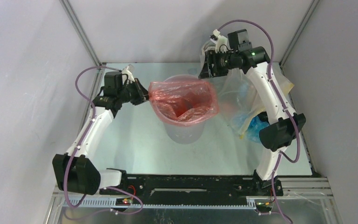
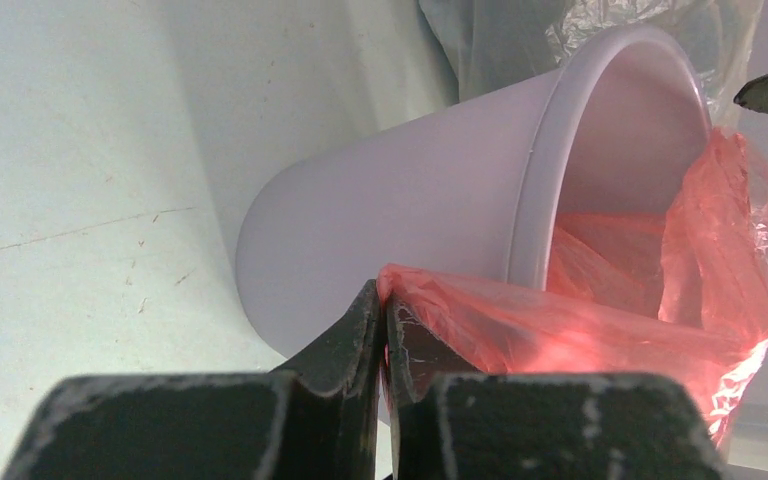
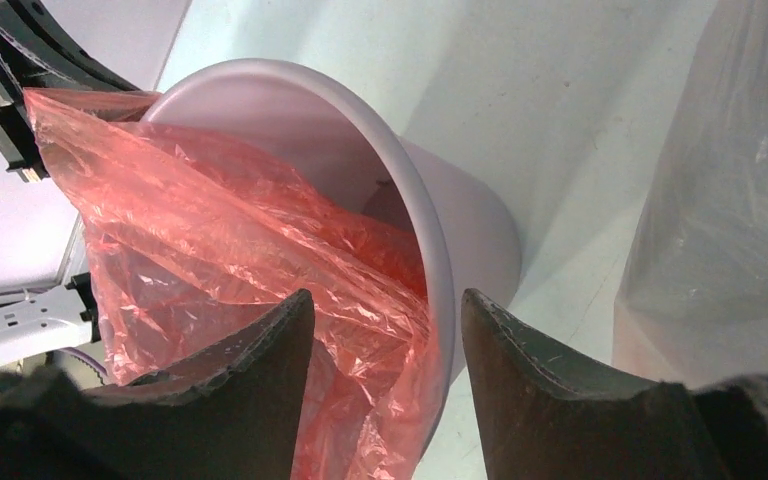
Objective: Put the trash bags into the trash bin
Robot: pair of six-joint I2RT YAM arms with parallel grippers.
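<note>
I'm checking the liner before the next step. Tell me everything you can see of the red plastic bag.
The red plastic bag is thin, crinkly, translucent pink-red film. Its mouth is spread open over the trash bin, with the body sagging inside and one edge stretched out over the rim. The left claw is shut on that edge. The right claw is open at the opposite side, gripping nothing.

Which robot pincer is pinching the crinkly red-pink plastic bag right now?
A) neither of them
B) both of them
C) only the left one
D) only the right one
C: the left pincer is shut tight on the edge of the thin, crinkly red-pink plastic bag, while the right pincer is partly open by the rim of the pale lavender-white round plastic bin.
</note>
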